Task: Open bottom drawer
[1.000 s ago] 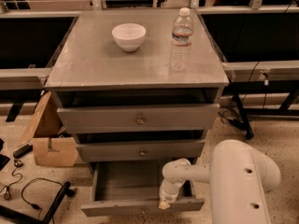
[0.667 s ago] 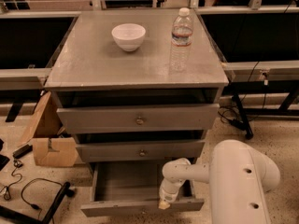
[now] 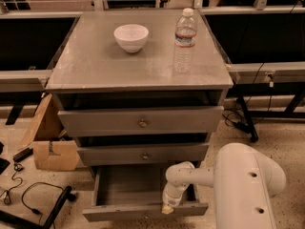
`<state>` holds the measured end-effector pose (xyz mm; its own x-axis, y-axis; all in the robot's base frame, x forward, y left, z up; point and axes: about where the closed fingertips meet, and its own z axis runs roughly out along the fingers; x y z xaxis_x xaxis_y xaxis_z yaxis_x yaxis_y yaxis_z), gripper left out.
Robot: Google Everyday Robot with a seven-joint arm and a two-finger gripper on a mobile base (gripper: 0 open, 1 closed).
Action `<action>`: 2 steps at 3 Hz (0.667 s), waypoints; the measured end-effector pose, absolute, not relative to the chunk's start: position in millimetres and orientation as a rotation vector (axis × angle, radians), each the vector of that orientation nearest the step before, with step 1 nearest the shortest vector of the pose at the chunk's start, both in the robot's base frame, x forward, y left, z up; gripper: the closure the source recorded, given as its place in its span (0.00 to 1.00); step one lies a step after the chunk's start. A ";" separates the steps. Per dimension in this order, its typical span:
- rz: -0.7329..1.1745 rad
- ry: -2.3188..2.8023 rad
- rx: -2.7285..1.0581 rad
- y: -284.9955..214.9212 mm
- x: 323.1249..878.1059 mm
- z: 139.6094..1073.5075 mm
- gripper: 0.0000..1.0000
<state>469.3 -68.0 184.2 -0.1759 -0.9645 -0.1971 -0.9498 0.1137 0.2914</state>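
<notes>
The bottom drawer [image 3: 119,194] is the lowest of three grey drawers in the cabinet. It is pulled out, its shallow tray shows bare, and its slim front panel [image 3: 143,212] lies near the bottom edge of the view. My gripper [image 3: 167,207] hangs from the white arm [image 3: 228,180] at the right part of the drawer's front panel, its tip at the panel's top edge. The drawer's knob is just visible.
The two upper drawers [image 3: 141,122] are slightly out. A white bowl [image 3: 131,37] and a plastic water bottle [image 3: 184,41] stand on the cabinet top. A cardboard box [image 3: 50,142] and cables [image 3: 28,199] lie on the floor at the left. Black table legs [image 3: 248,123] stand at the right.
</notes>
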 end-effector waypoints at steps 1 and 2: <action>-0.551 -2.313 1.989 -68.0 469.3 184.2 0.27; -0.551 -2.313 1.989 -68.0 469.2 184.2 0.04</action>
<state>469.2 -68.0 184.2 -0.1759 -0.9645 -0.1971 -0.9498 0.1137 0.2915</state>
